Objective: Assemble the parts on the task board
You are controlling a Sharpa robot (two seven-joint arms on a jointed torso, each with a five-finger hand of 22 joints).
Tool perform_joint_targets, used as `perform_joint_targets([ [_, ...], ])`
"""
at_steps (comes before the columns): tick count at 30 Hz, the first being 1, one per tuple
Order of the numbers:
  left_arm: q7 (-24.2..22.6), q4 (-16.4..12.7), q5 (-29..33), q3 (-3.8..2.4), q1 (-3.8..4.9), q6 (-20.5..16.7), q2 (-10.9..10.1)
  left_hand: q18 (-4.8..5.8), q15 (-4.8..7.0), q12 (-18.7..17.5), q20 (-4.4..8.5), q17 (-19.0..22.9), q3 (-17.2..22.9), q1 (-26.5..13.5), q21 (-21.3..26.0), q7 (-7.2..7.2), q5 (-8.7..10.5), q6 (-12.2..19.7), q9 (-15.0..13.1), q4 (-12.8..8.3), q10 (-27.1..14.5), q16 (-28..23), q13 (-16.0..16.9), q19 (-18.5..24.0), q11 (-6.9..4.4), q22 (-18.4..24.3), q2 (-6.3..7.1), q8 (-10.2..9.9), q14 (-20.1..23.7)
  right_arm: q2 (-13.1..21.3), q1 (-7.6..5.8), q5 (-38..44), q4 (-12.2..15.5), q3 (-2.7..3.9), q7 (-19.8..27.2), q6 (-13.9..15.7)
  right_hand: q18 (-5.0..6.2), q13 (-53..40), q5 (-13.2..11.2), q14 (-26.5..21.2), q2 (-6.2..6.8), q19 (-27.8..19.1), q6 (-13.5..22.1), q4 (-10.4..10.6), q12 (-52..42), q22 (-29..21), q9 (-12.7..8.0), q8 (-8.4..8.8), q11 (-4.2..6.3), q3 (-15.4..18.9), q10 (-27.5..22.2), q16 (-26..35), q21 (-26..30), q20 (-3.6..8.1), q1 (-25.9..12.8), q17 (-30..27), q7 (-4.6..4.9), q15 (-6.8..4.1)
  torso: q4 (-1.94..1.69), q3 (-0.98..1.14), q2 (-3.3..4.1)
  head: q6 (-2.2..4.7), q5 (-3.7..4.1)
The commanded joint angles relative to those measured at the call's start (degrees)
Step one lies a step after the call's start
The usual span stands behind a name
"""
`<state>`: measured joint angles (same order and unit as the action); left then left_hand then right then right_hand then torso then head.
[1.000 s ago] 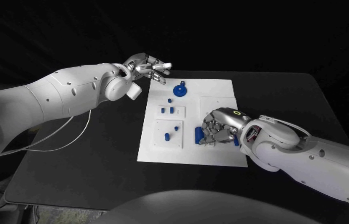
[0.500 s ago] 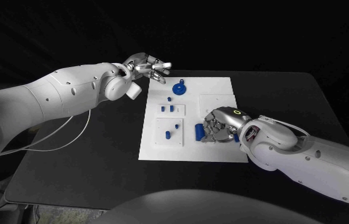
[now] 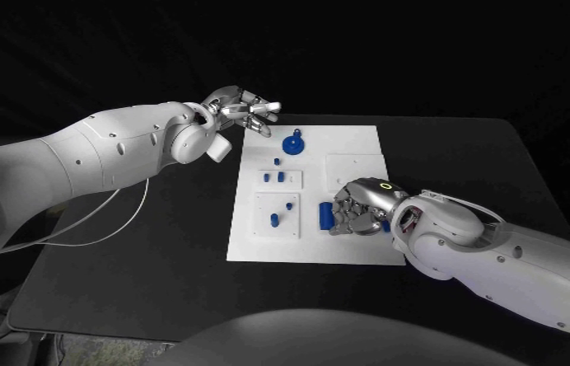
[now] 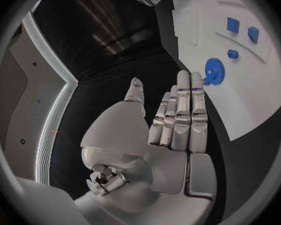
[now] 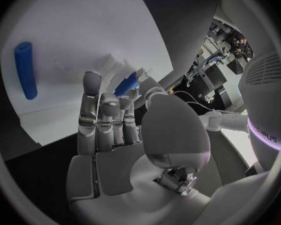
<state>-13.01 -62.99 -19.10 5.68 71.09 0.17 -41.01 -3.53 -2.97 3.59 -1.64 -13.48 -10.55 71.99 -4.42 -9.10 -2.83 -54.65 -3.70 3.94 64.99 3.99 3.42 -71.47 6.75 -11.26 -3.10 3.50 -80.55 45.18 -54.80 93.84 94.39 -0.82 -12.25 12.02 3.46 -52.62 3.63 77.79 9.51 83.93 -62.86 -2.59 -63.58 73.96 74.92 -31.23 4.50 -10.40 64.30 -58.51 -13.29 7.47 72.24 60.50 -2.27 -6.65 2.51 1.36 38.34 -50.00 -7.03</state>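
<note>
Black surface (image 3: 142,283), dark room behind, nothing else readable there. White task board (image 3: 357,147) sits mid-surface, long side running away from the robot.

Right hand (image 3: 360,205) is low over the board's near right part, fingers (image 5: 90,105) curled down toward the plate. A short blue part (image 5: 126,84) shows between thumb and fingertips in the wrist view; it lies on the board beyond them, not pinched. A blue cylinder (image 3: 325,213) lies flat on the board just beside that hand, on its left side, apart from the fingers.

Left hand (image 3: 244,110) hangs off the board's far left corner, above the surface, fingers (image 4: 190,110) straight and side by side, thumb apart, holding nothing. Blue gear (image 3: 293,145) w/ a small knob lies on the board's far part, near this hand but not touching.

Other bits: small blue pieces (image 3: 279,179) in a raised white panel mid-board, more (image 3: 280,216) in the panel nearer the robot. White cable (image 3: 95,218) trails on the surface at left.
</note>
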Motion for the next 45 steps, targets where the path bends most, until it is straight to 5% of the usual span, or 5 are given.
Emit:
perform_joint_targets([
  [1,-0.3,-0.1,-0.1,-0.04,-0.03,0.9,0.1,0.44,0.04,0.0,-0.09,-0.1,-0.1,0.0,-0.3,0.12,0.11,0.1,-0.1,-0.4,-0.4,-0.1,0.1,-0.2,-0.16,0.1,-0.44,0.2,0.4,0.0,0.22,-0.2,0.0,0.01,-0.3,-3.3,-0.37,0.1,-0.4,-0.2,0.32,1.9,0.3,0.3,0.3,0.2,1.7,-0.07,-0.19,1.0,-0.4,0.2,0.2,0.18,-0.1,0.0,-0.02,0.24,0.02,0.0,-0.04,0.0,0.02],
  [29,-0.4,0.0,-0.1,-0.02,-0.03,0.8,0.0,0.42,0.04,0.0,-0.11,-0.2,-0.1,0.1,-0.3,0.1,0.11,0.1,-0.1,-0.7,-0.4,-0.1,0.1,-0.2,-0.16,0.1,-0.5,0.2,0.4,7.2,0.43,-17.7,2.5,5.24,2.6,3.5,0.75,3.3,0.8,-0.5,-1.73,2.0,-0.4,4.6,3.2,0.3,-1.0,10.74,-0.8,0.7,-2.5,1.4,0.6,-0.34,-1.0,-0.6,0.9,0.67,0.16,0.04,-0.13,0.38,0.93],
  [34,-1.3,-0.3,-0.1,-0.02,-0.04,-0.3,-0.2,0.4,0.09,0.1,-0.09,-0.3,0.0,0.3,-0.3,0.16,0.09,0.0,-0.1,-0.8,-0.2,0.0,0.1,-0.3,-0.22,0.1,-0.62,0.2,0.3,9.2,0.29,-23.9,0.4,8.39,2.7,0.3,0.5,3.4,-0.6,1.6,-2.39,2.6,-2.8,4.5,4.1,0.9,-26.1,28.41,-2.14,-13.4,0.1,0.8,-3.0,-0.46,-1.4,0.3,3.03,1.34,0.19,0.0,-0.08,0.77,1.43],
  [38,-2.3,-0.4,-0.1,-0.02,-0.04,-1.6,-0.3,0.36,0.15,0.1,-0.07,-0.4,0.2,0.6,-0.4,0.21,0.06,-0.2,-0.1,-1.1,0.0,0.0,0.1,-0.4,-0.28,0.1,-0.75,0.2,0.1,10.2,0.06,-26.1,-1.5,9.82,-0.2,-4.2,1.23,1.3,-0.4,3.0,-2.93,2.6,-1.7,1.0,3.9,0.7,-51.1,26.31,-3.17,-14.4,2.0,0.9,-5.7,-1.54,-4.7,1.9,5.26,2.13,0.17,0.01,-0.09,1.11,2.01],
  [45,-2.8,-0.5,0.0,-0.02,-0.05,-2.2,-0.5,0.36,0.15,0.1,-0.07,-0.5,0.3,0.6,-0.4,0.23,0.06,-0.2,-0.1,-1.2,0.1,0.0,0.1,-0.4,-0.3,0.1,-0.77,0.2,0.1,10.4,-0.3,-23.0,-3.6,12.27,-9.9,-19.7,1.53,-2.0,-0.5,3.8,-1.68,2.6,-1.6,3.7,2.2,-0.1,-56.6,26.95,-3.21,-12.6,3.7,-1.2,-6.5,-1.69,-8.3,4.9,5.7,2.15,0.01,0.14,0.0,1.61,2.71],
])
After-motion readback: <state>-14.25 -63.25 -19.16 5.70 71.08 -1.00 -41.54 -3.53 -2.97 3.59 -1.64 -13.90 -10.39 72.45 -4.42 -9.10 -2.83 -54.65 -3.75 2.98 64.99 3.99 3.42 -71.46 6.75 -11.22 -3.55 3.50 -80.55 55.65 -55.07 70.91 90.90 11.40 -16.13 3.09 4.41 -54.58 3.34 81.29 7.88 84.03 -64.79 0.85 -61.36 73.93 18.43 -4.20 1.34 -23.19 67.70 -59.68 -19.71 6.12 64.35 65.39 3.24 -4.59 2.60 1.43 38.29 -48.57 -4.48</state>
